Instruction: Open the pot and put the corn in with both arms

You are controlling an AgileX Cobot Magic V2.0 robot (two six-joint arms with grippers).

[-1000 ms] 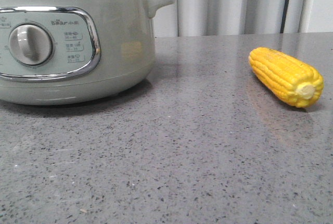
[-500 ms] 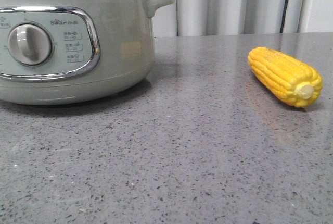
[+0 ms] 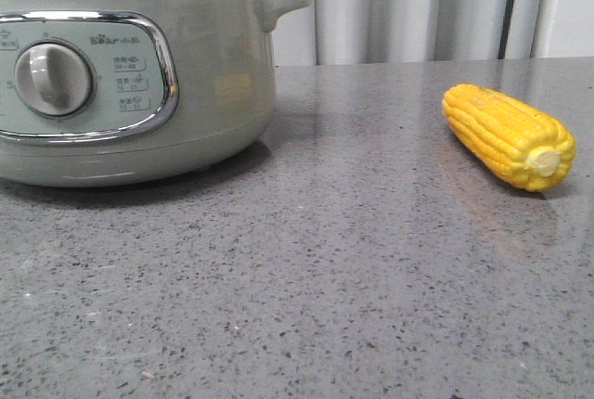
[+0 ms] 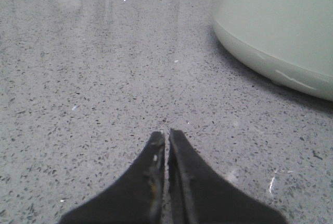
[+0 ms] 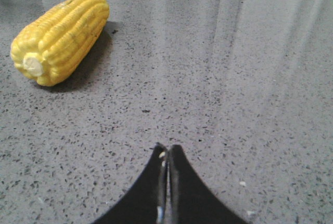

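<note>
Starting step: both grippers, left point(image 4: 167, 133) and right point(image 5: 167, 147), closed empty on countertop point(image 3: 353, 260); electric pot point(image 3: 213, 74) lidded at 10 o'clock, corn cob point(image 3: 509, 136) at 2, so left opens for lid first.

Each gripper point(image 4: 167, 133) point(image 5: 167, 147) has matte black, tapering, pointed fingers with scuffed inner edges.

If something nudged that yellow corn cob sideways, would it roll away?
Probably: the bright yellow corn cob is rounded and lies on its side on the smooth grey speckled counter. Its taper would likely curve the roll. It looks stiff, not floppy.
</note>
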